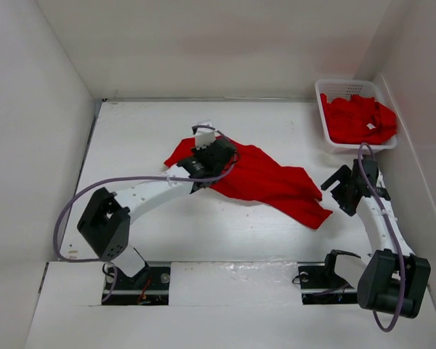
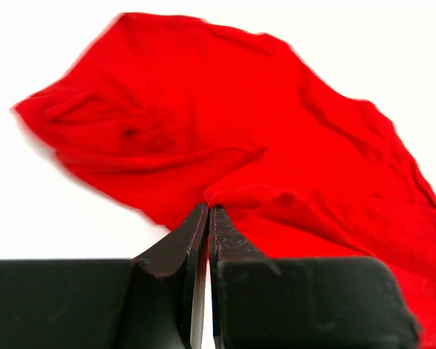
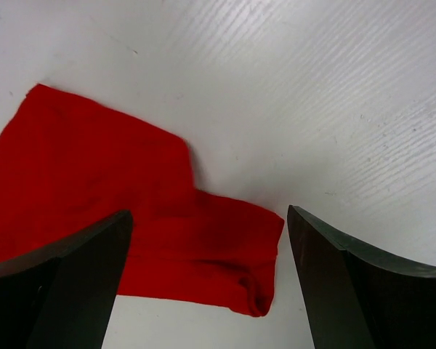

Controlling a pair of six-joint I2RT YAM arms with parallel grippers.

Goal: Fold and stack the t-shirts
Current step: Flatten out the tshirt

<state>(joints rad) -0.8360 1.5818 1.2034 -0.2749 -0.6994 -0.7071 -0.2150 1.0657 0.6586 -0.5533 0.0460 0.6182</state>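
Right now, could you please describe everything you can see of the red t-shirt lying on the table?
The t-shirt is plain bright red cloth, soft and wrinkled, not folded. It lies crumpled and slantwise on the white table, running from the far left toward the near right, where it narrows to a flat end. The left gripper is shut on a fold in its left part. The right gripper is open above the right end, not closed on it.
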